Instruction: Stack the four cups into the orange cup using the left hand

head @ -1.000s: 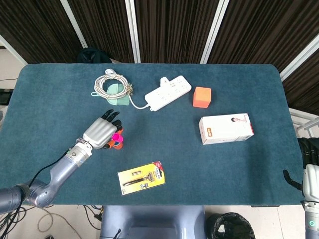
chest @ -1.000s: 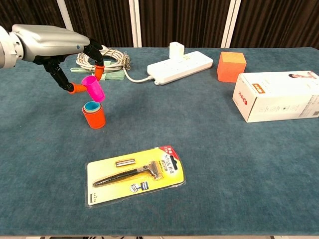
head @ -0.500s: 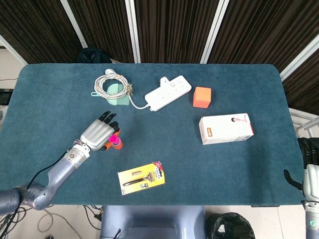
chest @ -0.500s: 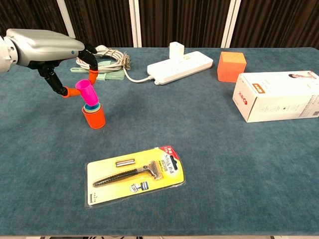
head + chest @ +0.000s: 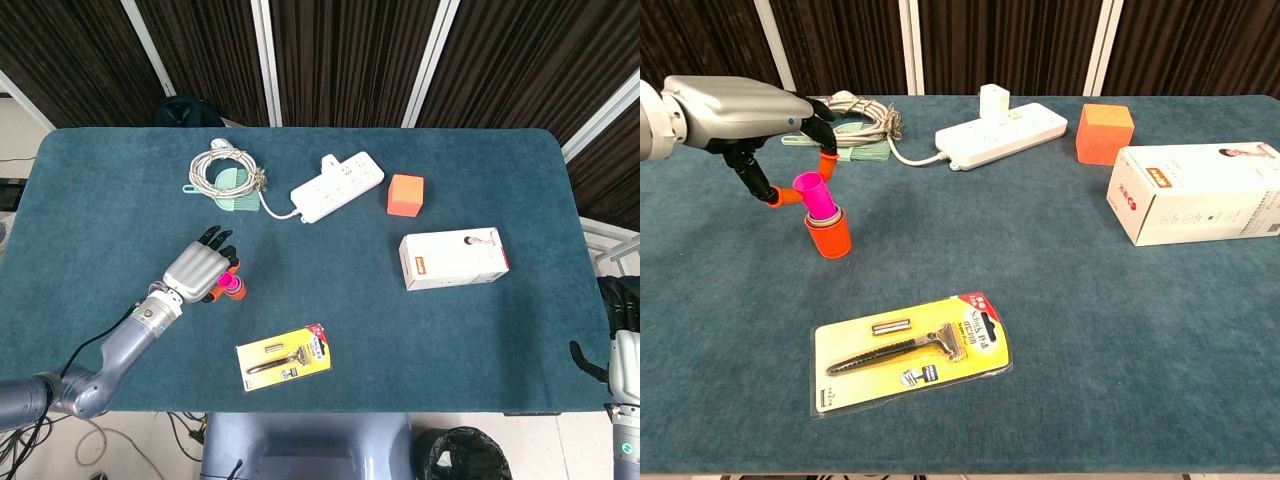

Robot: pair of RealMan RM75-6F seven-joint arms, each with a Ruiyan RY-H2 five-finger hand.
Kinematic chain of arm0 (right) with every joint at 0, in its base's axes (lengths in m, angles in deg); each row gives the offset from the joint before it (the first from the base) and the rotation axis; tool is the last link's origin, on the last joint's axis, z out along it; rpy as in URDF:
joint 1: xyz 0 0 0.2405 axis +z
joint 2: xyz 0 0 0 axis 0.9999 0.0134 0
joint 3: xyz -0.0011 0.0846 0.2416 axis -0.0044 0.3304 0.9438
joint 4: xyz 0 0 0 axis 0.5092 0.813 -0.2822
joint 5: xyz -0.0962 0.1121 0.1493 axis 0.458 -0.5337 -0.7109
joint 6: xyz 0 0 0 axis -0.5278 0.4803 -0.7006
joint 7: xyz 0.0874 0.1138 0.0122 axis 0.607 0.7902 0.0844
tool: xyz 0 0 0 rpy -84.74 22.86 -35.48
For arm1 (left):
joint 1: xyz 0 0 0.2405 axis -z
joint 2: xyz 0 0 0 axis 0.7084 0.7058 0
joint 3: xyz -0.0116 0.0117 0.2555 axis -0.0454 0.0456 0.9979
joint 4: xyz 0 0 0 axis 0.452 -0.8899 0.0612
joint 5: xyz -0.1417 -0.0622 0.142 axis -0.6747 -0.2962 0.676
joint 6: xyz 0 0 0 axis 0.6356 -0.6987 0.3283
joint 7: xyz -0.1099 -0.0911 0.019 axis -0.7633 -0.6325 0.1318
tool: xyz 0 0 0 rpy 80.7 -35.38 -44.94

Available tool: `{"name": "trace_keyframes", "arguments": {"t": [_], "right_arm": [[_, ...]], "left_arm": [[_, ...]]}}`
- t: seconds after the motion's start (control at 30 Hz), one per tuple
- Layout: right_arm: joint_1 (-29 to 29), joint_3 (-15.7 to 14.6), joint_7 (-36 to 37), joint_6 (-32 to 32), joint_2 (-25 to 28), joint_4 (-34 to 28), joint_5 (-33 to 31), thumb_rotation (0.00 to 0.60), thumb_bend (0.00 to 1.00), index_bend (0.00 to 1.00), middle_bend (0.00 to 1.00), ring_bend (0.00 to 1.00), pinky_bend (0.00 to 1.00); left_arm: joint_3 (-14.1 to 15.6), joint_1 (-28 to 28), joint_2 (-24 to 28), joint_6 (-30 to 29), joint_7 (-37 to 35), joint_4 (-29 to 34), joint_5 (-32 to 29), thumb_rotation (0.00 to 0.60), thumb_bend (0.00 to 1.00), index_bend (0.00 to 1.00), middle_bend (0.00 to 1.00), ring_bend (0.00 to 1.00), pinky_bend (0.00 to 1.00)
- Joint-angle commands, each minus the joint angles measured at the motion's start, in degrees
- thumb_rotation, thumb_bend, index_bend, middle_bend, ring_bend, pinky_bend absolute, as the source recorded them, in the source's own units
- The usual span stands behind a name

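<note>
The left hand point(image 5: 760, 120) reaches in over the bench point(image 5: 120, 180) from its front left corner and pinches a pink cup point(image 5: 816, 195) between two orange-tipped fingers point(image 5: 826, 165), one on each side of the cup near its rim. The pink cup is tilted, its open mouth leaning toward the left edge of the bench, and its base sits down inside the orange cup point(image 5: 829, 236). A thin teal rim shows just inside the orange cup's mouth, around the pink one. The orange cup stands upright on the bench, left of the middle and nearer the front edge than the back.

In the head view most of the stack shows beside the left hand, with the pink cup point(image 5: 233, 285) and the orange cup both in view.

The right hand point(image 5: 625, 330) appears only at the far right of the head view, off the bench; whether its fingers are spread or curled cannot be told.

A razor in a yellow card pack point(image 5: 912, 352) lies flat near the front edge. A white power strip point(image 5: 1005, 125) lies toward the back edge, its coiled cord point(image 5: 845, 118) over a green comb point(image 5: 236, 190) to the left. An orange block point(image 5: 1104, 133) and a white box point(image 5: 1195, 192) sit toward the right edge.
</note>
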Motion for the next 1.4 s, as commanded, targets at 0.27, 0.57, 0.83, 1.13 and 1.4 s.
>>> {"name": "trace_keyframes", "arguments": {"t": [0.27,0.57,0.83,1.13,1.4], "right_arm": [[-0.12,0.11,0.5,0.13,0.24,-0.02,0.02,0.6,0.34,0.09,0.04,0.09,0.04],[-0.14,0.08,0.39,0.14,0.31,-0.12,0.05,0.6,0.34,0.09,0.04,0.09,0.04],[-0.13,0.06,1.23,-0.03,0.53,-0.3,0.25,0.6,0.34,0.09,0.04,0.09,0.04],[0.3,-1.05,3.3,-0.85,1.13,-0.65,2.75,0.6,0.34,0.09,0.04,0.09,0.04],[0.45,-2.2,5.16,-0.71,2.37,-0.71,5.73,0.6,0.34,0.09,0.04,0.09,0.04]], "left_arm": [[0.73,0.41,-0.66,0.62,1.67,-0.88,-1.26,0.6,0.3,0.24,0.2,0.0,0.0],[1.04,0.87,0.18,0.26,4.14,0.43,-3.55,0.6,0.26,0.07,0.14,0.0,0.0],[-0.62,-3.04,4.3,-9.1,1.95,6.23,-0.9,0.6,0.25,0.07,0.13,0.0,0.0],[2.48,-15.74,14.24,-27.88,-5.61,16.23,10.25,0.6,0.24,0.08,0.13,0.0,0.0],[8.65,-25.33,19.92,-36.94,-14.13,17.72,20.75,0.6,0.24,0.1,0.13,0.0,0.0]]}}
